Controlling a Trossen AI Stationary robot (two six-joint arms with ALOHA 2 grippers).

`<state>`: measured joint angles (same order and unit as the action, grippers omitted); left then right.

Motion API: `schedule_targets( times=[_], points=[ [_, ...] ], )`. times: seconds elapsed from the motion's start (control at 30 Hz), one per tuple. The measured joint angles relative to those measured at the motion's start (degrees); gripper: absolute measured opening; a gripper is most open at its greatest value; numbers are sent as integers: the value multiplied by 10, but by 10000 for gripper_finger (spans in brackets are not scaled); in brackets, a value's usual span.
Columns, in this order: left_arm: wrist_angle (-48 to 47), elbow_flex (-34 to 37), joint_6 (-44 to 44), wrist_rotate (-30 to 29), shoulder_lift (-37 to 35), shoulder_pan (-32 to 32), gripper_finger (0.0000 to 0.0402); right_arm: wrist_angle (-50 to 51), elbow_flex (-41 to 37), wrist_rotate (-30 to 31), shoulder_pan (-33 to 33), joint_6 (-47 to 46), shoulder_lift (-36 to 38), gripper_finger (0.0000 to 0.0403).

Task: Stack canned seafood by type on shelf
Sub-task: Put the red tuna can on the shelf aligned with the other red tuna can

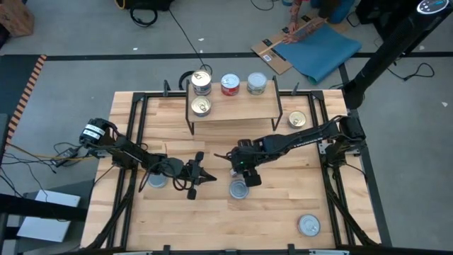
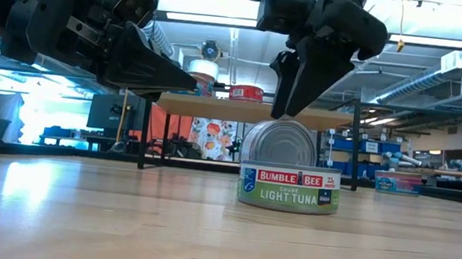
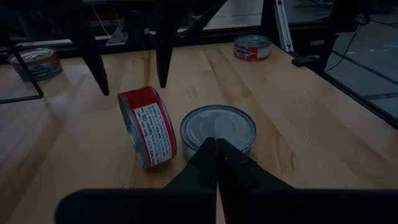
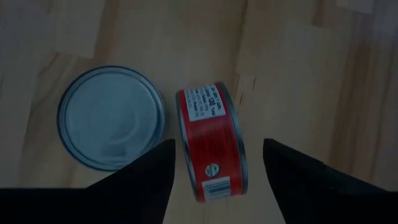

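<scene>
Red-labelled tin [image 4: 211, 142] stands on its edge at the frame's centre beside a flat silver tin [image 4: 112, 118], so the wide-open right gripper [image 4: 214, 165] should descend straight, centred, before closing gently.

The high view looks straight down on my whole light wooden table [image 1: 212, 142] from well above. The low view sits at tabletop height, facing level across toward the far room, very near the flat silver-topped tuna tin [image 2: 288, 188]. My left wrist view faces across the table from close range; my right wrist view faces straight down from close above. Both wrist views share that tin and the red-labelled tin standing on edge [image 4: 210, 142].
</scene>
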<state>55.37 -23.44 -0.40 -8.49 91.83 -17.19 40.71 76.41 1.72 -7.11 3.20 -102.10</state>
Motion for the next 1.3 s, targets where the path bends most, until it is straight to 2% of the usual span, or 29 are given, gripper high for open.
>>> schedule_targets(
  times=[0.3,0.67,0.8,1.0,1.1,1.2,1.3],
  points=[
    [0,0,5,0,0,0,6,-10,0,-8,5,15,0,242],
    [3,0,13,0,0,0,6,-34,-1,-21,10,13,-46,234],
    [2,0,13,0,0,0,6,-35,-1,-29,10,11,-47,210],
    [2,0,13,0,0,0,6,-38,1,-31,10,9,-47,150],
    [6,0,13,0,0,0,6,-24,19,-32,9,0,-47,148],
    [5,0,14,0,0,0,6,-8,57,8,4,9,-44,148],
    [5,0,15,0,0,0,6,34,105,111,-6,53,-38,148]
  ],
)
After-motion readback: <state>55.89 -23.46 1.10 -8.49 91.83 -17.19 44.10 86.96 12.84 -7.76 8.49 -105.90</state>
